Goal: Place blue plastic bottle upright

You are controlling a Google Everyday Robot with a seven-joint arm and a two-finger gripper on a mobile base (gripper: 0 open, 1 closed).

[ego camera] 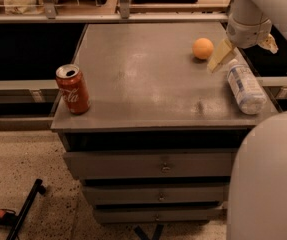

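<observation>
blue plastic bottle point(244, 86) laid flat at cabinet point(143, 79) right edge | can point(73, 89) stood upright, left | gripper point(243, 55) held open over bottle's far end, nothing gripped

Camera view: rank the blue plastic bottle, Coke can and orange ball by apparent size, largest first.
1-2. blue plastic bottle, lying down, and Coke can: look alike, unranked. The gripper, open above the bottle's cap end, may hide its cap.
3. orange ball: clearly smallest.
</observation>
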